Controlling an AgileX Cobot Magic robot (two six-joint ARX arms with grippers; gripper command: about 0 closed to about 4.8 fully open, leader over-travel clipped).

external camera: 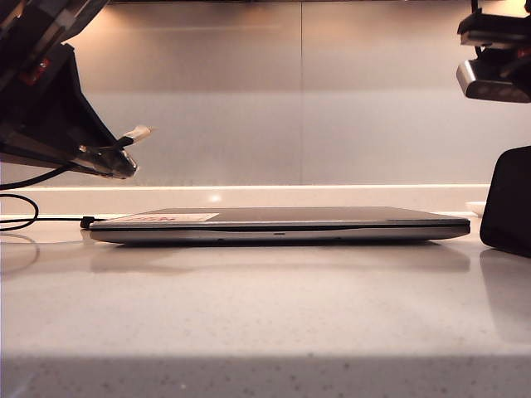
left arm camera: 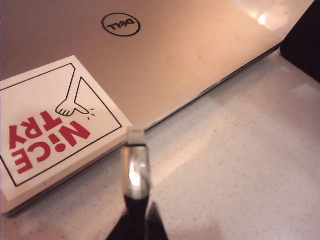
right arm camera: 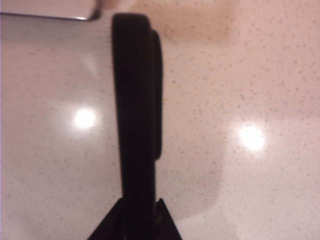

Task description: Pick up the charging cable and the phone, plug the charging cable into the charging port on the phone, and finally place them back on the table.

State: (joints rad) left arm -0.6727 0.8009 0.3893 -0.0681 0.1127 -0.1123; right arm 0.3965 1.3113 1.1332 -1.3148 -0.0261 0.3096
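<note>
The charging cable's silver plug [left arm camera: 136, 170] sticks out from my left gripper [left arm camera: 139, 215], which is shut on the black stem behind it. The plug hangs over the table [left arm camera: 240, 175] just off the laptop's front edge. In the exterior view this gripper [external camera: 123, 164] hovers at the upper left with the plug [external camera: 138, 132] pointing right. The phone [right arm camera: 135, 110], a thin black slab seen edge-on, is between the still partly open fingers of my right gripper [right arm camera: 139, 212]. In the exterior view the phone [external camera: 508, 199] stands upright at the far right, just past the laptop's end.
A closed silver laptop [external camera: 282, 225] with a "NICE TRY" sticker [left arm camera: 50, 130] lies across the middle of the table. A black cable [external camera: 21, 220] with a small black plug runs into its left side. A pale wall stands behind.
</note>
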